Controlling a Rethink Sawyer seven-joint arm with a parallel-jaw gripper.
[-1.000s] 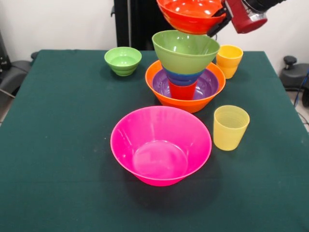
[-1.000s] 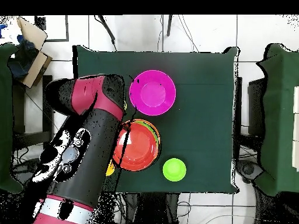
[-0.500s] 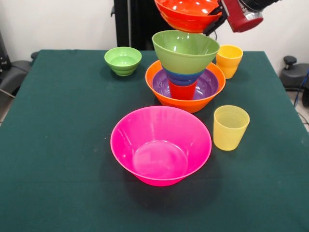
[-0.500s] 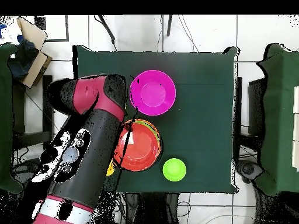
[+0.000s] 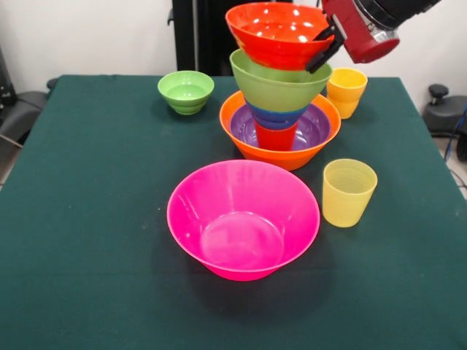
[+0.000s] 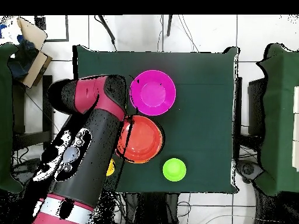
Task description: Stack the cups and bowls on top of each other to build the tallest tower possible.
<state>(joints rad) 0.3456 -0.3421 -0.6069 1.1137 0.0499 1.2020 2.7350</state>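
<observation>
The tower stands on the large orange bowl (image 5: 286, 156), which holds the purple bowl (image 5: 317, 127), the red-orange cup (image 5: 276, 137), the small blue bowl (image 5: 277, 117) and the medium green bowl (image 5: 281, 89). My gripper (image 5: 325, 47) is shut on the right rim of the red-orange bowl (image 5: 277, 33). That bowl sits low over the green bowl's mouth, slightly tilted; I cannot tell if it rests in it. From overhead the red-orange bowl (image 6: 140, 139) covers the tower. The pink bowl (image 5: 243, 219), small green bowl (image 5: 186, 91), yellow cup (image 5: 346, 90) and paler yellow cup (image 5: 349, 192) stand loose.
The green table (image 5: 87, 219) carries everything. The pink bowl stands right in front of the tower. The yellow cup stands close behind the tower's right side, under my arm (image 6: 87, 151). In the overhead view the pink bowl (image 6: 153, 92) and small green bowl (image 6: 174, 169) flank the tower.
My gripper has come down with the red-orange bowl, from slightly higher up to just over the green bowl's rim. The other things have not moved.
</observation>
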